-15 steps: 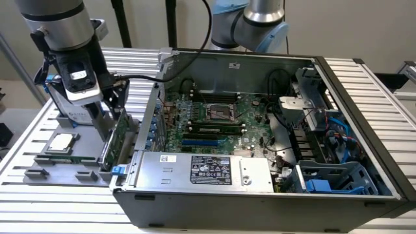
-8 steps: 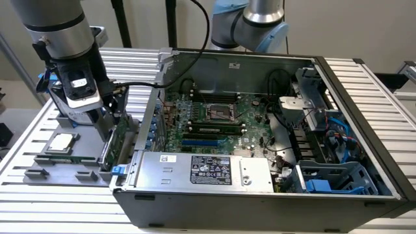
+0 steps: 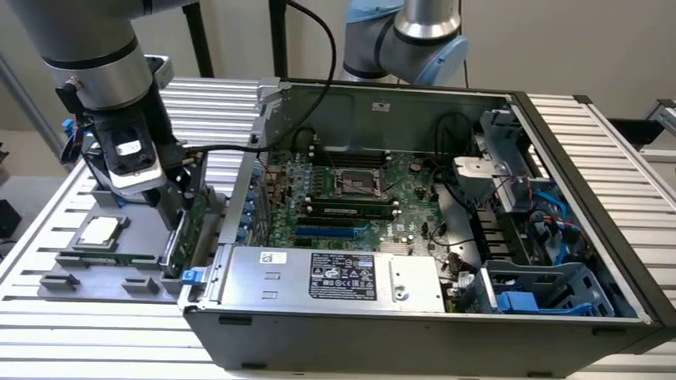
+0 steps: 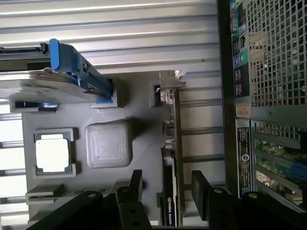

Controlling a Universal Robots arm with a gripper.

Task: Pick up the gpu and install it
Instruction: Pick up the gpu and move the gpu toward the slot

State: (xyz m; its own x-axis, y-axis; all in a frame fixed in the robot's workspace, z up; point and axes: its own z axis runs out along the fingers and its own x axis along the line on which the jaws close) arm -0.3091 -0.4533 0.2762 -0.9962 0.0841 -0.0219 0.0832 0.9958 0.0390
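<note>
Wrist view: fingers [image 4: 199,191] open, straddling the gpu [image 4: 173,143]. Exterior view adds the open case [image 3: 370,332] beside its tray [image 3: 63,281], all on a slatted table [image 3: 95,336].

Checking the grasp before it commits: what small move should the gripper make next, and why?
Probably ease straight down a little. The open gripper straddles the gpu, one finger on each side, with the card standing on edge in the gray tray; deeper overlap looks wise before closing.
</note>
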